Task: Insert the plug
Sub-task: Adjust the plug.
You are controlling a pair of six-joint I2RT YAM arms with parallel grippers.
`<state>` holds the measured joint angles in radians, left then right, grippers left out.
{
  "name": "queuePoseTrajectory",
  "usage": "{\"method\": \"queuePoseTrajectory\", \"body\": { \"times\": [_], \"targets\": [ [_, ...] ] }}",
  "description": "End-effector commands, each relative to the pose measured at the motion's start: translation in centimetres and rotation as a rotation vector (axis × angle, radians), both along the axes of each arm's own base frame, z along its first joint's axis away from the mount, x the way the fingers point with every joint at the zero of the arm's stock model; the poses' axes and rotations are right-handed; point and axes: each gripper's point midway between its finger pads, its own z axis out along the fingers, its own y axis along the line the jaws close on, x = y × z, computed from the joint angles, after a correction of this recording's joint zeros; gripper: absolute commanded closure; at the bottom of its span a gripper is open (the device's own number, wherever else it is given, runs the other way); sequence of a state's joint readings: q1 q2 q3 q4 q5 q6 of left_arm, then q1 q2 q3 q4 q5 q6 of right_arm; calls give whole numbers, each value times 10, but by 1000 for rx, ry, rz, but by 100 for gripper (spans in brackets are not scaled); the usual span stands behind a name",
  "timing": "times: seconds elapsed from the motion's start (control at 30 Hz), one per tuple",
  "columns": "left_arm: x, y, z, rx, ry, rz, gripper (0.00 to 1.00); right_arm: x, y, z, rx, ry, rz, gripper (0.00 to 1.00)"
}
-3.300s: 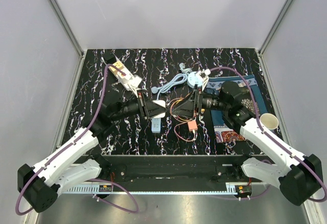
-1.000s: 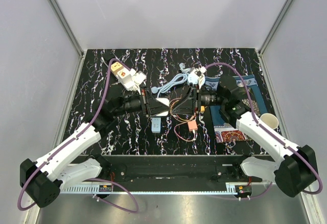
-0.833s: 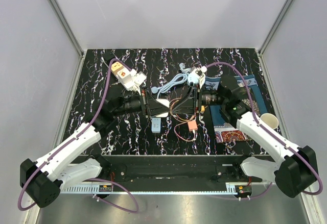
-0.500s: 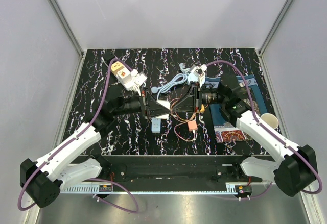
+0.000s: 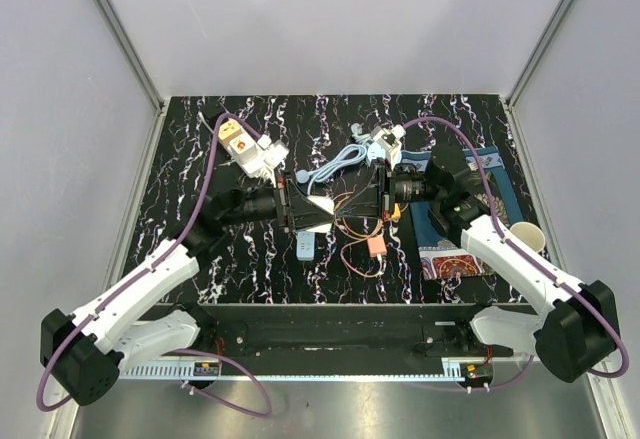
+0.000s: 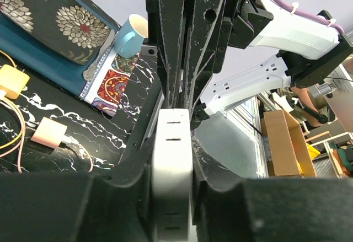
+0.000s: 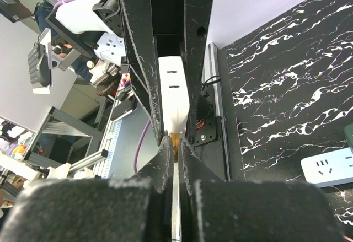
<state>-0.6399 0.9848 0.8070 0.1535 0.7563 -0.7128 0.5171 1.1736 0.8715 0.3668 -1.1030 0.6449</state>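
Observation:
A white adapter block (image 6: 172, 159) stands on edge between the pads of my left gripper (image 6: 172, 167), which is shut on it; in the top view this adapter (image 5: 316, 206) is held above the table's middle. My right gripper (image 7: 175, 147) faces it, shut on a small orange plug (image 7: 176, 139). The plug's tip meets the near end of the white adapter (image 7: 173, 96); how deep it sits I cannot tell. From above, the right gripper (image 5: 356, 209) and the left gripper (image 5: 326, 212) are tip to tip, with thin orange wires (image 5: 350, 227) trailing below.
A pink adapter (image 5: 376, 246) and a small white socket (image 5: 306, 248) lie below the grippers. A light blue cable (image 5: 338, 163) curls behind them. A patterned cloth (image 5: 452, 259) and a light blue mug sit at the right.
My right gripper's jaws have closed onto the orange plug. Both grippers stay tip to tip over the middle, and the right wrist has shifted slightly.

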Motion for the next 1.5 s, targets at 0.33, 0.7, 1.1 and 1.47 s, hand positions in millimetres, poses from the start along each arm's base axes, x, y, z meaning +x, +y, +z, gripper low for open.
{"method": "queuePoseTrajectory", "body": {
  "times": [0.33,0.7,1.1,1.47],
  "targets": [
    [3,22,15,-105,-21,48,42,-2,-5,25,43,-76,8,100],
    [3,16,26,-151,-8,21,47,1,-3,20,36,-60,8,100],
    [6,7,19,-111,20,7,56,3,-3,17,29,-61,2,100],
    [5,5,17,-102,23,-7,99,4,-3,13,11,-68,4,100]
  ]
}}
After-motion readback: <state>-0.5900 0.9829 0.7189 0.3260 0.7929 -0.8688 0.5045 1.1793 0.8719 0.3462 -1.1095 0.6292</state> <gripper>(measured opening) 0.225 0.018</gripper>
